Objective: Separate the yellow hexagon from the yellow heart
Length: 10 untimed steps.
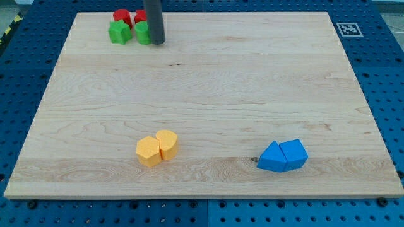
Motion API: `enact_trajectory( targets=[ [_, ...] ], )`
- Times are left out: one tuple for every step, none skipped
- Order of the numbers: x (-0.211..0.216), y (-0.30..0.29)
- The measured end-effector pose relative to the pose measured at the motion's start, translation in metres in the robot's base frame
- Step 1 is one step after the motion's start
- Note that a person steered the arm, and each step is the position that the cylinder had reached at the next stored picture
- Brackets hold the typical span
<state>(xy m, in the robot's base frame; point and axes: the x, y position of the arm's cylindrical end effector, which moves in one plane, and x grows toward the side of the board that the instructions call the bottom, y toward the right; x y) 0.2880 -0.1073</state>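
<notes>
The yellow hexagon (pixel 149 151) lies near the view's bottom, left of centre, touching the yellow heart (pixel 168 143) just to its upper right. My tip (pixel 157 43) is far away at the view's top left, right beside a green block (pixel 142 33) in a cluster of red and green blocks. The rod hides part of that cluster.
The top-left cluster holds a green star-like block (pixel 119 32), a green round block, a red block (pixel 121 16) and another red block (pixel 139 16). Two blue blocks touch at the bottom right: a triangular one (pixel 273 158) and a squarer one (pixel 294 153). A marker tag (pixel 346 29) sits off the board's top right corner.
</notes>
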Motion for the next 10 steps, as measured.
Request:
enact_trajectory(
  targets=[
    [0.008, 0.002],
    [0.047, 0.022],
    [0.121, 0.036],
    [0.197, 0.053],
    [0.220, 0.051],
    [0.178, 0.049],
    [0.189, 0.003],
    [0.238, -0.028],
    [0.281, -0.014],
    [0.317, 0.036]
  ],
)
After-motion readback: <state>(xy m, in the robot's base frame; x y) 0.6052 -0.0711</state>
